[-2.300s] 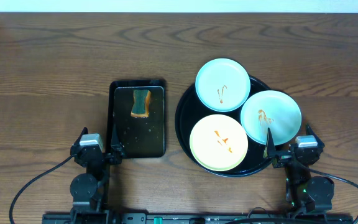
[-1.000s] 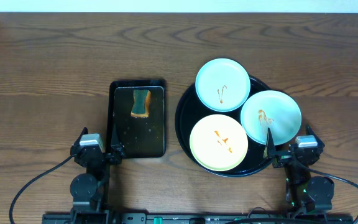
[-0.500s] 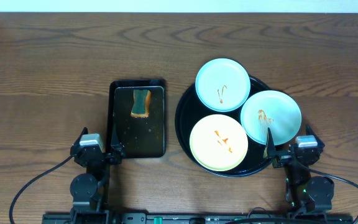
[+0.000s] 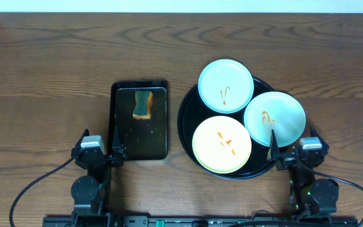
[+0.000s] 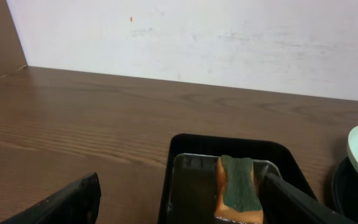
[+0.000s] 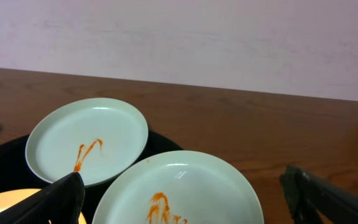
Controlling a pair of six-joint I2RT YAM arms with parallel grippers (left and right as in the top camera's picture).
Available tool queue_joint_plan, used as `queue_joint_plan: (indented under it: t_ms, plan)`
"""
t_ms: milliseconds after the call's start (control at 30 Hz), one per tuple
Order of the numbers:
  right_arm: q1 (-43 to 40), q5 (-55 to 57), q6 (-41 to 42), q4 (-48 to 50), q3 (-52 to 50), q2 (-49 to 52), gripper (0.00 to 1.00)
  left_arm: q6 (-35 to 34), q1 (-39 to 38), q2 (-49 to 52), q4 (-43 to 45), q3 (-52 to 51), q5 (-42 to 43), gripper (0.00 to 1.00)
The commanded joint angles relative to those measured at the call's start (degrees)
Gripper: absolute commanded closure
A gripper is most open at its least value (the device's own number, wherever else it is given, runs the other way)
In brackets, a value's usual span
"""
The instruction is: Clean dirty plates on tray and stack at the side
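Three plates lie on the round black tray (image 4: 190, 127): a mint-green plate (image 4: 225, 86) at the back, a mint-green plate (image 4: 274, 118) at the right, a pale yellow plate (image 4: 222, 144) at the front. All carry orange-brown smears. In the right wrist view the back plate (image 6: 87, 140) and the right plate (image 6: 179, 190) show. My left gripper (image 4: 99, 154) is open and empty at the table's front edge, left of the rectangular tray. My right gripper (image 4: 293, 153) is open and empty at the round tray's front right rim (image 6: 182, 196).
A smaller rectangular black tray (image 4: 123, 142) holds a green and orange sponge (image 4: 143, 104), also in the left wrist view (image 5: 237, 188). Bare wood-grain tabletop (image 4: 43, 82) lies left, behind and right of the trays. A white wall (image 5: 197, 37) stands behind.
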Motion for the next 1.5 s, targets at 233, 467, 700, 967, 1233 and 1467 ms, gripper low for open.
queue_joint_plan:
  t_ms: [233, 467, 700, 967, 1233, 1467]
  plan:
    - [-0.76, -0.44, 1.84, -0.02, -0.07, -0.2, 0.01, 0.28, 0.28, -0.31, -2.45, -0.72, -0.31, 0.18]
    - [-0.76, 0.31, 6.45, -0.28, 0.02, -0.15, 0.01, -3.78, 0.28, 2.21, -5.03, 4.42, -0.59, 0.18]
    - [-0.76, 1.25, 9.94, -9.11, 5.07, 3.1, 0.01, -3.76, 0.28, 14.4, -12.79, 14.86, -0.94, 0.18]
    - [-0.76, -1.46, 14.8, -19.8, 18.32, 15.61, 0.01, -3.76, 0.28, 34.47, -23.15, 31.56, -0.9, 0.17]
    - [-0.76, -2.45, 14.67, -29.73, 30.77, 31.43, 0.01, -3.76, 0.28, 49.11, -37.22, 43.76, 2.27, 0.18]
    - [-0.76, -9.33, 13.84, -32.04, 37.51, 38.34, 0.01, -3.76, 0.28, 50.95, -43.12, 46.4, 2.51, 0.17]
